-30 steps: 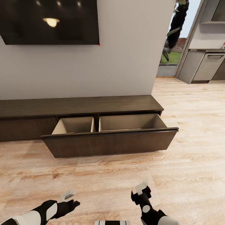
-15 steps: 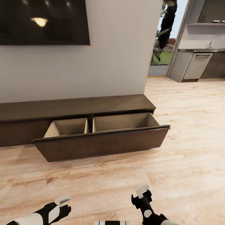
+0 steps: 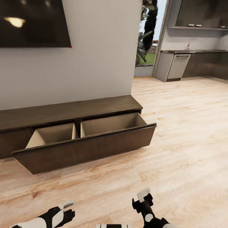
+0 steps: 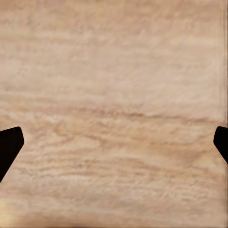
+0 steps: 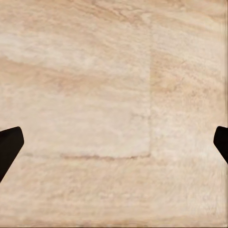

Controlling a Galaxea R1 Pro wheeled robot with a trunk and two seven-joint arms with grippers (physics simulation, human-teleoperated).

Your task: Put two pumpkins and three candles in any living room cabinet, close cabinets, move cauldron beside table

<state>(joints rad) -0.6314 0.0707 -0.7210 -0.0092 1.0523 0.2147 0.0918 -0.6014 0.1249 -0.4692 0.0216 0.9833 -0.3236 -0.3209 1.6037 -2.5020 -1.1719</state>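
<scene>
Cabinet (image 3: 72,110) stands against the wall with its wide drawer (image 3: 85,148) pulled out and bare inside, left pincer (image 3: 67,211) and right pincer (image 3: 142,198) both released and holding nothing over the floor (image 3: 177,133); risk: base clipping the protruding drawer front while turning.

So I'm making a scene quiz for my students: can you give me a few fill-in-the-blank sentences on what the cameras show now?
1. The cabinet has its drawer pulled ____.
2. What shows of the drawer's inside is ____.
3. The left gripper and the right gripper hang above a floor of light ____.
4. Both grippers hold ____.

Missing words: open; empty; wood; nothing
</scene>
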